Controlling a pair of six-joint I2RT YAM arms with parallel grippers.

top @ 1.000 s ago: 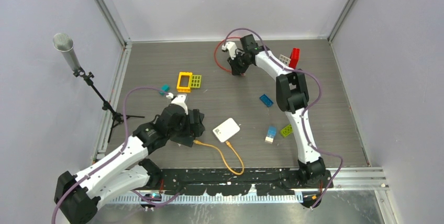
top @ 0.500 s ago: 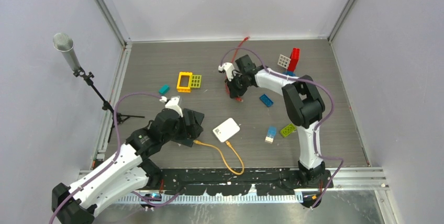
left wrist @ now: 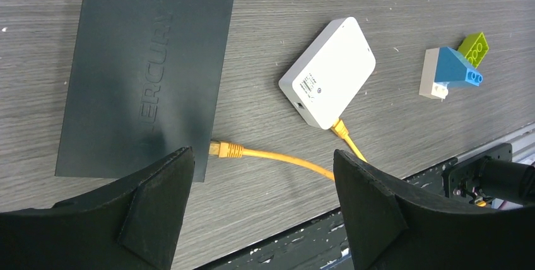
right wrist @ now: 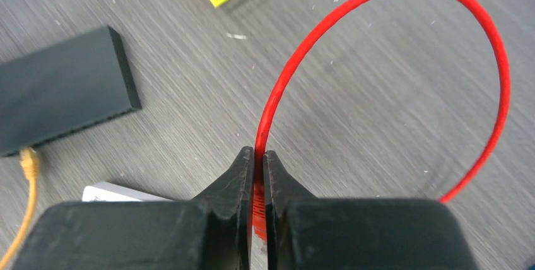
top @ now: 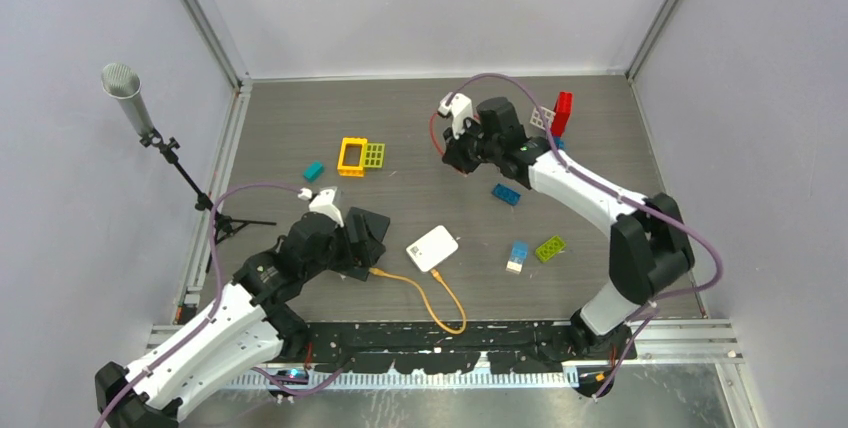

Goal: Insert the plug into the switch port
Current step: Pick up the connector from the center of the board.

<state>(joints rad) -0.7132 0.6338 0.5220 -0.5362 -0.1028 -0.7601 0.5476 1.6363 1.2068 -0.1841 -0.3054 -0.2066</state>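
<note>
Jaws of the right gripper (right wrist: 258, 156) are pinched tight on the red cable (right wrist: 264, 126). From the grip we see the cable rise in a wide loop across the upper right of the right wrist view and come back down at the right. We cannot make out its plug. From above, this grip sits in the upper middle of the frame.

On the left gripper (left wrist: 262, 153), we find the jaws spread wide and holding nothing. It hangs over the near edge of the black switch (left wrist: 145, 74), which fills the upper left of the left wrist view. An orange cable (left wrist: 284, 158) runs from the white box (left wrist: 328, 71) to the switch's edge. We cannot tell whether its orange plug (left wrist: 224, 149) is seated.
</note>
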